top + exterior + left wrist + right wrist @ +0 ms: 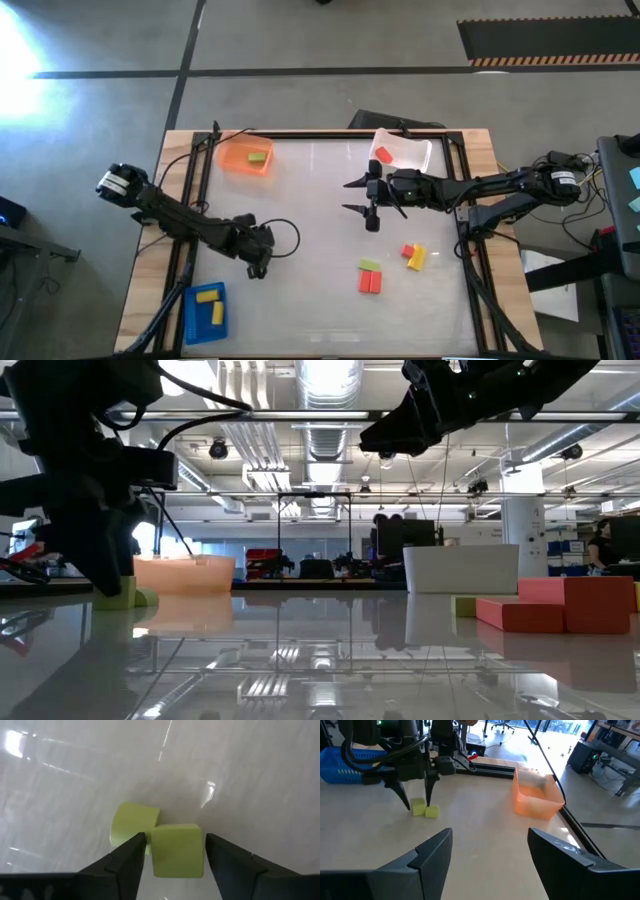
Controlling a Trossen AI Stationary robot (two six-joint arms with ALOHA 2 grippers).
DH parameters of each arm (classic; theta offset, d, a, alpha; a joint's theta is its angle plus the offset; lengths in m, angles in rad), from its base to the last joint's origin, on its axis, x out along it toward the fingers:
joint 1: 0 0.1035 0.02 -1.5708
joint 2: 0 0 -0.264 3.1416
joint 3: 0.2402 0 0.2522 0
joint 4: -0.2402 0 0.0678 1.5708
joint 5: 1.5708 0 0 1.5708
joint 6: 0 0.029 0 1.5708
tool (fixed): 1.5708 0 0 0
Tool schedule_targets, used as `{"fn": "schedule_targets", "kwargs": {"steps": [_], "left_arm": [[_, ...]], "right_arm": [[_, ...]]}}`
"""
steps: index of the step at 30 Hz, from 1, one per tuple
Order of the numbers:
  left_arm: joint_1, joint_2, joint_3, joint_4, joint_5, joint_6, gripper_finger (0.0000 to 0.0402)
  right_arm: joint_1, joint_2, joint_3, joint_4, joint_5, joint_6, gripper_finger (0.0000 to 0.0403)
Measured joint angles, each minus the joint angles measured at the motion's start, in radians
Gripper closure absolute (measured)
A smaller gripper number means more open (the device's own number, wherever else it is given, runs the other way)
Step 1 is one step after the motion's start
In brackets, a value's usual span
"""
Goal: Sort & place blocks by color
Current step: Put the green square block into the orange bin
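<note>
My left gripper (258,268) (175,836) points down at the near-left part of the table, open. Its fingers stand on either side of one light green block (177,851) that lies on the table. A gap shows beside one finger; the other stands close against the block. A second green block (132,822) lies just outside that finger, touching the first at a corner. The right wrist view shows the same pair of green blocks (425,810) under the left gripper (418,806). My right gripper (347,197) (490,832) hovers open above the table's middle, holding nothing.
The orange tray (232,160) at far left holds a green block (258,157). The white tray (415,155) at far right holds a red block (384,153). The blue tray (192,318) at near left holds yellow blocks (210,297). Red, yellow and green blocks (371,277) (413,255) lie near right.
</note>
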Motion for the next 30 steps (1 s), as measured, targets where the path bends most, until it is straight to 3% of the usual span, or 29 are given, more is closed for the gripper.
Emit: {"fn": "schedule_targets", "kwargs": {"steps": [6,13,19,24,30], "left_arm": [[0.000,0.000,0.000,-0.004,0.006,0.000,0.0283],[0.000,-0.016,0.037,-0.040,0.062,0.011,0.0286],[0.031,-0.119,0.145,-0.129,0.067,0.105,0.0286],[0.156,-0.240,0.177,-0.193,0.052,0.147,0.0286],[0.416,-0.346,0.180,-0.200,0.005,0.270,0.0286]], "right_arm": [[0.000,0.000,0.000,0.000,0.000,0.003,0.0154],[0.000,0.000,0.000,0.000,0.000,0.014,0.0154],[0.000,0.000,0.000,-0.008,0.001,0.028,0.0154],[0.000,0.000,0.000,-0.009,0.001,0.027,0.0154],[0.000,0.000,0.000,-0.008,0.002,0.026,0.0154]]}}
